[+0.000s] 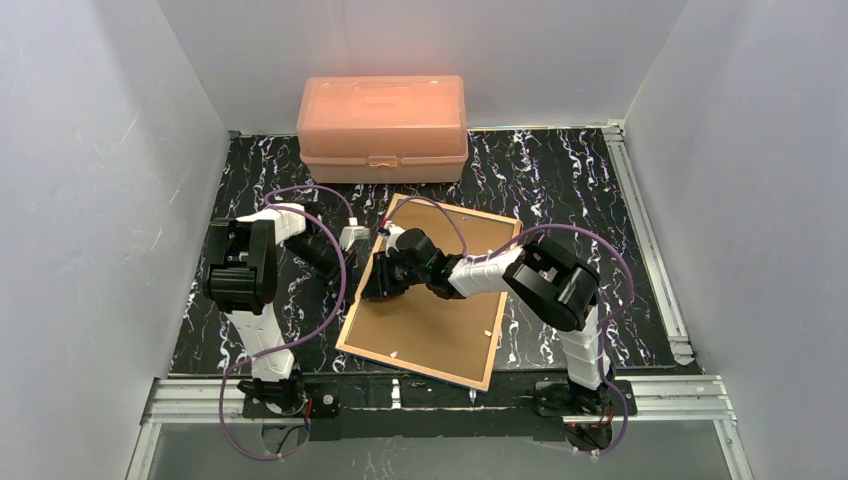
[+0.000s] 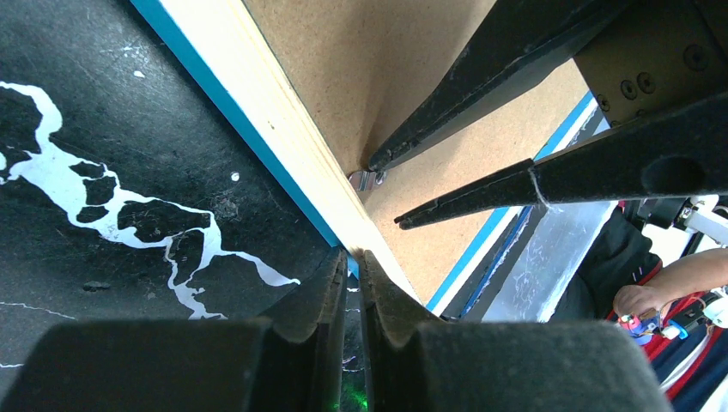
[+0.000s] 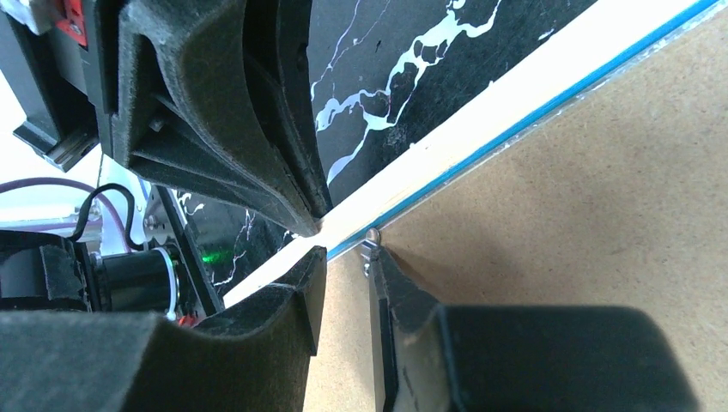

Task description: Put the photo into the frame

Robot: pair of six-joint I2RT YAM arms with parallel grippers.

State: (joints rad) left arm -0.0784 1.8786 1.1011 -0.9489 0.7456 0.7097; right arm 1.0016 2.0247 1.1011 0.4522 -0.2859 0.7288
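Frame (image 1: 440,330) lay face down on the desk (image 1: 560,170), brown backing (image 3: 601,257) up, skewed to the desk's edges and sitting between your two arms. A thin blue line of its front showed beside the tan rim (image 3: 481,142) in both wrist views.

You had the left end effector (image 2: 352,256) pinched together on that rim along the frame's left side, nearer the near corner than the far one. The wood ran straight into the narrow slit between its fingers.

Your right end effector (image 3: 345,257) reached across the backing from the right and met the same stretch of rim, its tips just beside the left one's. Its jaws stood partly apart and gripped nothing, with bare backing showing in the gap. One fingertip (image 3: 386,270) touched a small metal tab (image 3: 371,240) set in the backing right against the rim, and the other lay at the rim itself.

You could not tell from these views whether that side of the frame was raised off the desk.

A pink box (image 1: 382,125), lid closed, stood at the far edge of the desk, near the frame's far corner.
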